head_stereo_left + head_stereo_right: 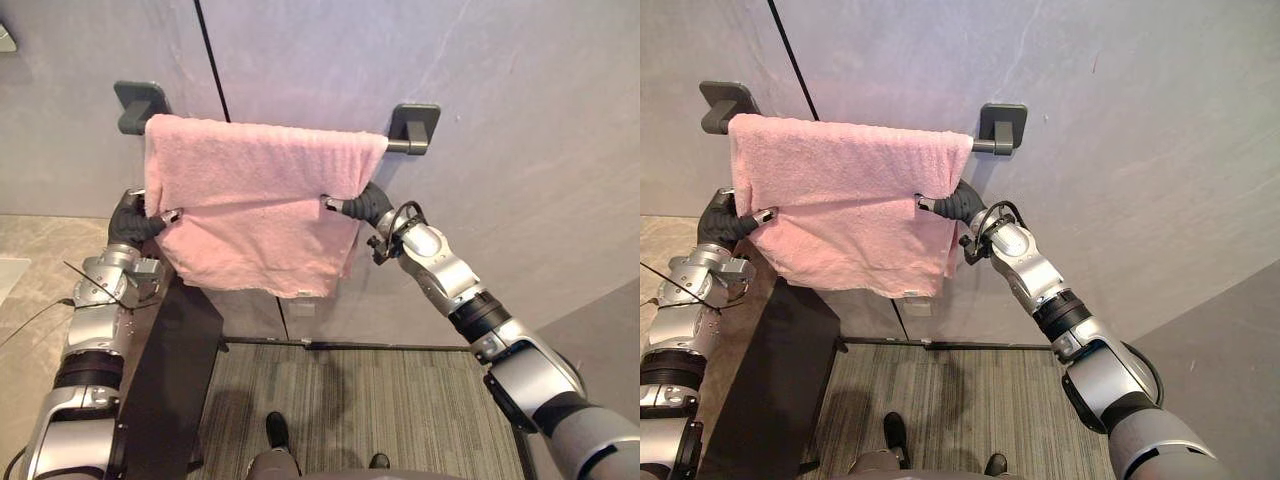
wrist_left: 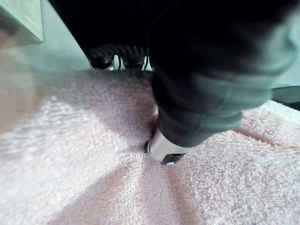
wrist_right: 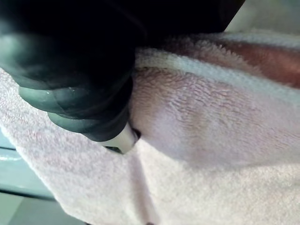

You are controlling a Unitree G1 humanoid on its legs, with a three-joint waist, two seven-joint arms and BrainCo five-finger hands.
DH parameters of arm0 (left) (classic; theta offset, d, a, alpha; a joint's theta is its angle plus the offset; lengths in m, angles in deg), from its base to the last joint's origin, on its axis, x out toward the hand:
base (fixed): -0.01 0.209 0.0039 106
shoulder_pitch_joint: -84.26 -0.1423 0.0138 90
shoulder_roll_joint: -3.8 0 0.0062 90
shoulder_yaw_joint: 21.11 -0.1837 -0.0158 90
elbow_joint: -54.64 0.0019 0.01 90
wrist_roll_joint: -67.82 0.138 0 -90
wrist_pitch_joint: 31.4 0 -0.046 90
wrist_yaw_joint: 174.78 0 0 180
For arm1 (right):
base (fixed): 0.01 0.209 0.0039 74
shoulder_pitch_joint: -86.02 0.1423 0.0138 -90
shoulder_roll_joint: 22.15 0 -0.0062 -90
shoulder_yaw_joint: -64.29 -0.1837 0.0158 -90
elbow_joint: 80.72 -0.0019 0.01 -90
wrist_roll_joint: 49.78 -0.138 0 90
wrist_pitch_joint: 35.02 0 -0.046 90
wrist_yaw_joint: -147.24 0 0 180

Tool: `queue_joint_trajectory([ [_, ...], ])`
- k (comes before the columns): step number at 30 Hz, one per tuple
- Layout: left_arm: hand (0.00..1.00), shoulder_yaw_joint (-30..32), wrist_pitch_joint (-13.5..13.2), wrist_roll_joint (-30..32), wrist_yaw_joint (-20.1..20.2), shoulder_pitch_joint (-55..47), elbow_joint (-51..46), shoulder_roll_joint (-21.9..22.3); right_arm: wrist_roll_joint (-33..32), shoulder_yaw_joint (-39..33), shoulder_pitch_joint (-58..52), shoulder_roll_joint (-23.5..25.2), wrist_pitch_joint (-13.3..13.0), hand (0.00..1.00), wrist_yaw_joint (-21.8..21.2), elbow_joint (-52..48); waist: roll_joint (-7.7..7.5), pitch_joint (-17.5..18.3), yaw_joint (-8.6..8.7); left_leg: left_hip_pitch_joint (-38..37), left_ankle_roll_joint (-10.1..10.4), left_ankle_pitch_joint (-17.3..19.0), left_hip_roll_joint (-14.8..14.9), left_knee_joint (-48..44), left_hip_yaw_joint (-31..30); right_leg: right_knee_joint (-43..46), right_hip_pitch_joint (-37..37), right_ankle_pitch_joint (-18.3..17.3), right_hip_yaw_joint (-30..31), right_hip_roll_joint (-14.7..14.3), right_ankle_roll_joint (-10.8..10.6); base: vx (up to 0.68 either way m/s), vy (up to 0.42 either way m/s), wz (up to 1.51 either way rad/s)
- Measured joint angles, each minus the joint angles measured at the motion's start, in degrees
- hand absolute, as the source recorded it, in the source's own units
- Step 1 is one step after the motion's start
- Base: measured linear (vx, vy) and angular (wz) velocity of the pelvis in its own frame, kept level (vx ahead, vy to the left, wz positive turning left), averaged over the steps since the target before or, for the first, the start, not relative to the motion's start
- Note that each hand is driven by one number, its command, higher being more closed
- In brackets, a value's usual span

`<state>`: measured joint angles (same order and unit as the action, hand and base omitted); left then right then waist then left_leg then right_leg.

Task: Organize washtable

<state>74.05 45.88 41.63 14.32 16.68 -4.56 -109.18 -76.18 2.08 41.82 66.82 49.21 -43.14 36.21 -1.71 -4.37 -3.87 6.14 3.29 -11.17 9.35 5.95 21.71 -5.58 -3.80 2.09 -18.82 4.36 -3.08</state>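
Grey wall panel (image 1: 500,120) backs everything. Across it hangs the pink terry towel (image 1: 255,215), draped over a dark metal rail (image 1: 393,146) between two dark square brackets (image 1: 415,122), its lower hem slanting and uneven. The towel is probably held at both side edges so it can be pulled flat and level. Below on the left stands a black flat-sided cabinet (image 1: 180,370), close under the left arm and likely to crowd any downward tug. The right hand (image 1: 368,203) pinches the towel's right edge, thumb pressed into the pile. The left hand (image 1: 130,220) does the same at the left edge, clamped on the cloth.
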Motion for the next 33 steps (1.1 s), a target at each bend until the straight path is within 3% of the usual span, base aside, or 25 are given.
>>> queue_joint_trajectory([
  [5,1.0,-0.01,-0.02,0.0,0.04,-0.1,-0.02,0.72,0.02,-0.79,-0.06,0.59,-0.01,1.0,0.0,1.07,-0.1,0.04,0.11,-0.04,-0.07,-0.04,-0.26,0.0,-0.32,0.0,-0.19,-0.11,-0.17,0.2,-0.17,0.0,0.001,0.01],
  [6,1.0,-0.02,-0.02,0.0,0.05,-0.1,-0.02,0.72,0.02,-0.79,-0.08,0.59,-0.01,0.0,0.0,1.07,-0.14,0.06,0.11,-0.05,-0.08,-0.04,-0.29,0.0,-0.33,0.0,-0.2,-0.12,-0.17,0.23,-0.18,0.0,0.0,0.0],
  [7,1.0,-0.01,-0.01,-0.01,0.05,-0.11,0.0,0.72,0.03,-0.88,-0.11,0.59,0.0,0.0,0.01,1.29,-0.21,0.07,0.12,-0.09,-0.13,-0.07,-0.34,0.0,-0.33,0.0,-0.23,-0.13,-0.17,0.3,-0.2,0.0,0.0,0.0],
  [8,0.0,-0.01,-0.01,0.0,0.05,-0.14,0.01,0.72,0.01,-1.16,-0.16,0.59,-0.01,0.0,0.04,1.83,-0.27,0.06,0.11,-0.13,-0.18,-0.11,-0.38,0.0,-0.34,0.0,-0.29,-0.15,-0.17,0.34,-0.23,0.0,0.0,0.0],
  [11,0.0,0.04,0.56,0.02,-0.23,-0.85,0.88,0.71,-0.05,-2.24,-0.4,0.6,-0.04,0.0,-0.04,2.95,-0.5,0.06,0.15,-0.26,-0.2,-0.13,-0.42,0.0,-0.35,0.0,-0.44,-0.18,-0.21,0.4,-0.27,0.0,0.0,0.0],
  [15,0.0,0.25,3.59,0.0,-1.72,-4.97,5.88,0.69,-2.68,-3.22,-2.68,0.24,-0.03,0.0,0.01,3.62,-0.99,0.03,0.23,-0.58,-0.03,0.0,-0.44,0.0,-0.48,0.0,-0.94,-0.43,-0.53,0.52,-0.56,0.0,-0.001,0.03],
  [19,0.0,0.32,3.62,-0.1,-1.65,-6.05,5.78,0.5,-4.59,-3.19,-3.69,-0.27,0.37,0.0,0.04,5.2,-1.57,-0.01,-0.11,-0.56,0.1,0.1,-0.44,0.0,-0.52,0.06,-0.89,-0.76,-0.8,0.6,-0.47,-0.02,0.005,0.09],
  [25,0.0,1.81,3.58,-0.2,-1.63,-6.13,5.41,0.38,-4.53,-2.26,-8.06,-2.11,3.97,0.0,0.03,6.24,-1.46,-0.33,0.04,0.1,0.08,0.1,-0.37,0.0,-0.33,0.63,0.15,-0.94,-0.47,0.65,-0.18,0.0,0.001,-0.06],
  [33,0.0,2.1,3.59,-0.26,-1.75,-6.12,4.63,-0.91,-4.49,-3.23,-9.81,-4.54,4.23,0.0,-0.06,5.73,-1.3,-0.45,0.0,-0.25,-0.2,-0.12,-0.43,-0.02,0.24,0.36,0.0,-0.72,-0.03,0.63,-0.53,0.0,0.0,-0.02],
])
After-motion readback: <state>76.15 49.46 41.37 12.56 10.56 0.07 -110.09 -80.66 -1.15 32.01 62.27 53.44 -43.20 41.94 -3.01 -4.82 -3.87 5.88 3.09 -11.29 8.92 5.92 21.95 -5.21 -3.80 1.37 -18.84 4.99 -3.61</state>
